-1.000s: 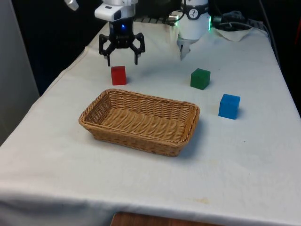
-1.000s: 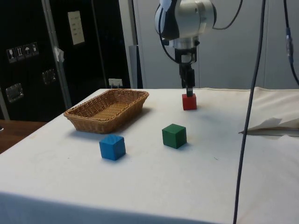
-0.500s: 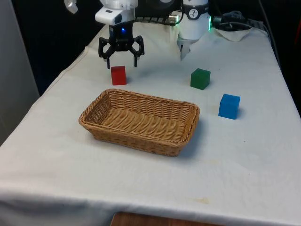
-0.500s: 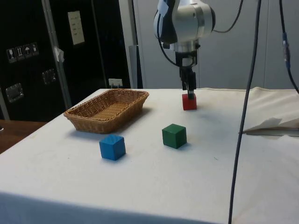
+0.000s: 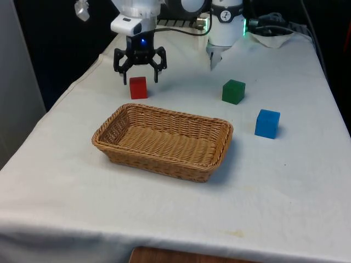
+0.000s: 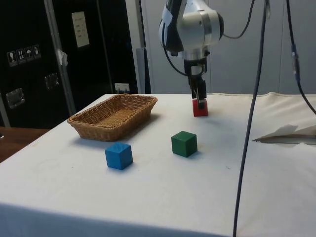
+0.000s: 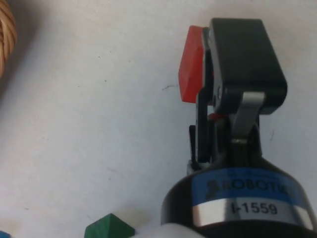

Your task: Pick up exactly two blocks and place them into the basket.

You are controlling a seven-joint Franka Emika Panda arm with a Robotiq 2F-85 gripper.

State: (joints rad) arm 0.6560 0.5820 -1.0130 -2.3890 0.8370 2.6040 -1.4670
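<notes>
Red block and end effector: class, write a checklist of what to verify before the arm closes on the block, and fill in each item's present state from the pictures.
1. End effector open wide enough to straddle the red block: ok, fingers are spread in the front view.
2. End effector lined up over the block: ok, it hangs just above it in the front and side views.
3. Fingers low enough to grip the block's sides: not yet.
4. Red block standing apart from the basket: ok.
5. Basket has room for blocks: ok, nothing lies in it.
6. A second block is available: ok, the green block and blue block sit on the cloth.
</notes>
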